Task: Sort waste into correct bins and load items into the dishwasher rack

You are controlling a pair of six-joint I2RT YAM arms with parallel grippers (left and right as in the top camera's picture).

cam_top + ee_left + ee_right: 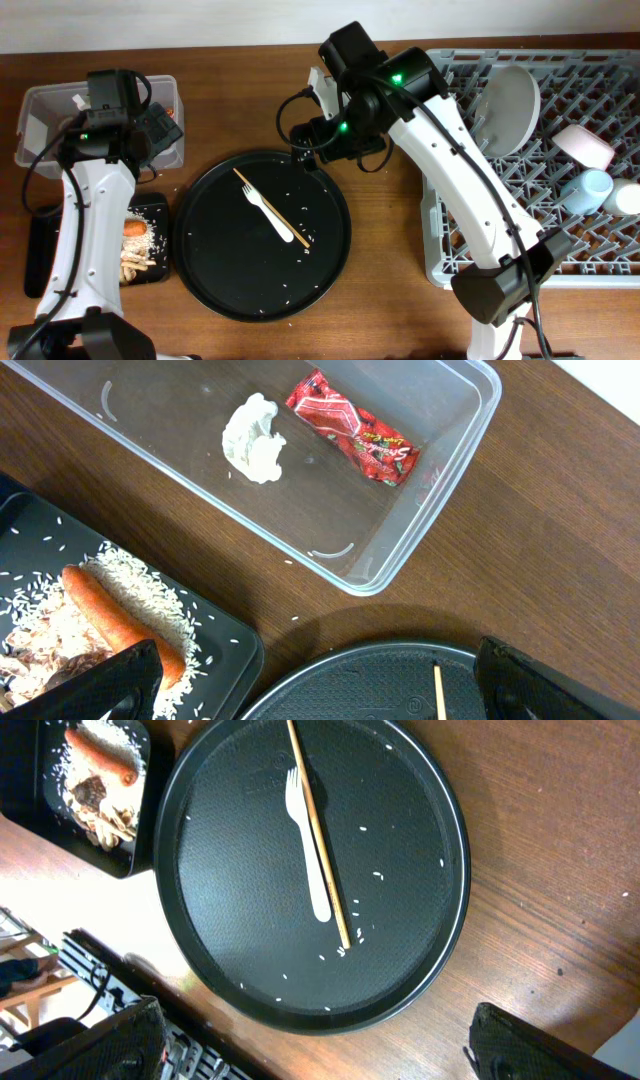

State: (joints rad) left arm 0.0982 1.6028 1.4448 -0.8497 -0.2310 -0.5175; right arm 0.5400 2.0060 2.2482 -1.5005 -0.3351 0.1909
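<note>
Holds the left claw (320,692) spread wide with nothing in it, above the clear tub (470,430). Shows inside that tub a crumpled white tissue (253,440) and, just beside it, a red shiny wrapper (352,440). Has on the flat black tray (222,642) a carrot (115,620) lying on rice (130,575), with brown bits (112,818) next to them. Hangs the right claw (320,1050) over the round black tray, fingers far apart and empty. Has on that tray a white fork (304,845) and a wooden chopstick (317,830) lying lengthwise against it, among stray grains. Carries in the grey rack (600,250), at the right of the counter, a plate (510,108) standing on edge, and a pink bowl (583,145), a light blue cup (590,188) and a small white cup (628,197) close together
</note>
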